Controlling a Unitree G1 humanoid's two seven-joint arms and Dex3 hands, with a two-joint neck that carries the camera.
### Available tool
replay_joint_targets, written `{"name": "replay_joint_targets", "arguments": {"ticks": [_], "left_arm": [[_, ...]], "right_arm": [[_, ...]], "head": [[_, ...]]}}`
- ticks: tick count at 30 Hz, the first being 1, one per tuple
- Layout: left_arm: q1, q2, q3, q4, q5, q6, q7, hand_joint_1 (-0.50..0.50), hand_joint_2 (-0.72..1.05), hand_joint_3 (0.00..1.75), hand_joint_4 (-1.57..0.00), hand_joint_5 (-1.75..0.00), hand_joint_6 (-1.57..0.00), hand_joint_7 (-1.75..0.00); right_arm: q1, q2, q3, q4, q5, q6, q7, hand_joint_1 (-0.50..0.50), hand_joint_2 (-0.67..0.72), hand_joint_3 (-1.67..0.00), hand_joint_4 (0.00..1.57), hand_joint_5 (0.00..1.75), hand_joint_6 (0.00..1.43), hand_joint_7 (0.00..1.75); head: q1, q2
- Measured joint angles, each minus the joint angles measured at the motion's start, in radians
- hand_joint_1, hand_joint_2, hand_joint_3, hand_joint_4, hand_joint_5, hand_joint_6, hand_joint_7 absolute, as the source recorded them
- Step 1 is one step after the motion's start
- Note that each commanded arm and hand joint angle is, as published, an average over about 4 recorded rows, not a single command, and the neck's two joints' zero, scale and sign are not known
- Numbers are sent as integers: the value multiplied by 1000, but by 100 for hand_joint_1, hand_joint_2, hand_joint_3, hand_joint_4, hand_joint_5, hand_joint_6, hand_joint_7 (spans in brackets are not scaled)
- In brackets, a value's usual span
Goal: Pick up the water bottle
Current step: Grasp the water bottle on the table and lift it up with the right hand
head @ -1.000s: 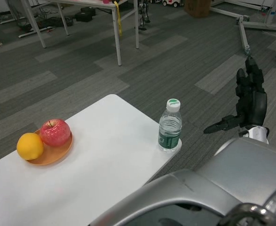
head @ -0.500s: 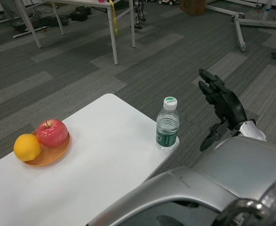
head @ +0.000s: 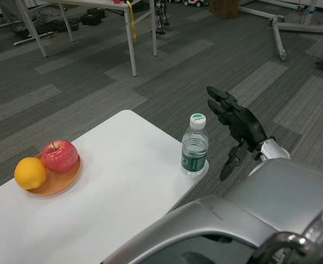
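The right hand [head: 239,127] is hovering just beside the water bottle [head: 195,146] (standing at the tabletop [head: 122,181] corner), fingers [head: 219,99] spread wide, holding nothing.

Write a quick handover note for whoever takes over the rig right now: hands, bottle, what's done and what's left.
Right hand: open, fingers spread, in the air just right of the bottle, not touching it.
Left hand: not in view.
Bottle: upright, capped, at the table's right edge near the corner.
Apple and orange sit on the orange plate at the table's left; not part of the job.
Under way: the reach toward the bottle.
Left: close the hand around the bottle and lift.
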Motion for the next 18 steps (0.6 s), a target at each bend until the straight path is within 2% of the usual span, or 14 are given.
{"name": "replay_joint_targets", "arguments": {"ticks": [4,10,14,18], "left_arm": [[-1,0,-1,0,0,-1,0,-50,-19,0,0,-10,0,0],[-2,0,-3,0,-1,-2,0,-50,-19,4,0,-10,0,0],[-3,0,-5,0,-1,-2,0,-50,-19,9,0,-10,0,0],[-3,0,-5,0,-1,-2,0,-50,-19,9,0,-10,0,0]], "right_arm": [[-47,-2,34,30,0,0,0,-50,34,-12,0,0,0,21],[-114,-7,113,79,-1,0,1,-50,34,-8,0,0,0,21],[-158,-7,128,124,-3,1,2,-50,34,-8,0,0,0,21],[-174,-7,141,147,-4,1,2,-50,34,-8,0,0,0,21]], "head": [[6,-1],[11,-3],[14,-3],[20,-6]]}}
